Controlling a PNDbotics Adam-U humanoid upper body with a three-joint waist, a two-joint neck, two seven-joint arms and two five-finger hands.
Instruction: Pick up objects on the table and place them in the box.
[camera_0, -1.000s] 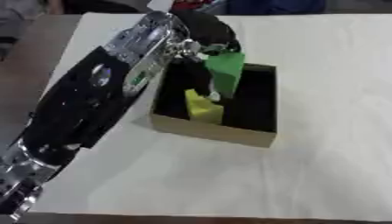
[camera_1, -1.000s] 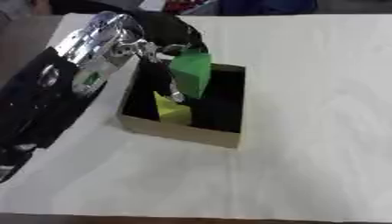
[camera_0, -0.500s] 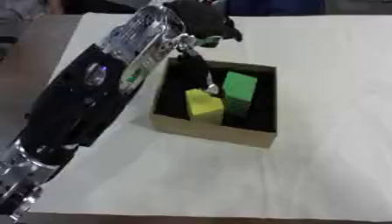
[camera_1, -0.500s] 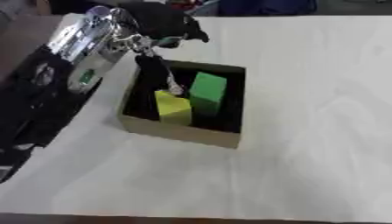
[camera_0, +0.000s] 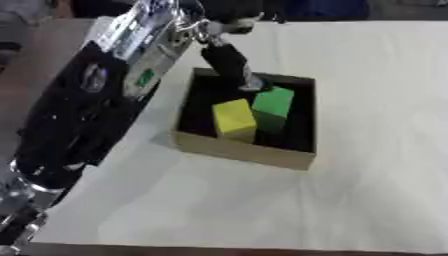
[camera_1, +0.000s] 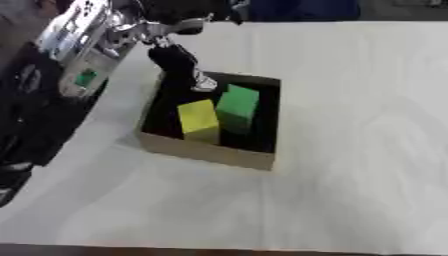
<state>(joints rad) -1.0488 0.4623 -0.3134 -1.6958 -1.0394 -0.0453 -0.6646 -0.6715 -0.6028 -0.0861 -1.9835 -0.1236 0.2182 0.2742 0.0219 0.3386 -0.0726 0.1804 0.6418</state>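
Observation:
A shallow cardboard box with a dark inside sits on the white table. In it a yellow block stands beside a green block, the green one to its right and slightly farther back. My left hand hangs over the box's far left corner, coming in from the upper left. It is open, with one dark finger reaching down toward the box's back wall, and it holds nothing. The rest of the hand is blurred at the top edge. My right hand shows in neither view.
My black and silver left arm lies across the left side of the view, covering the table's left edge. White table surface stretches to the right of the box and in front of it. Dark shapes line the far edge.
One second ago my left hand held the green block over the box. It has let go; the block now stands by the yellow one, and the hand has risen.

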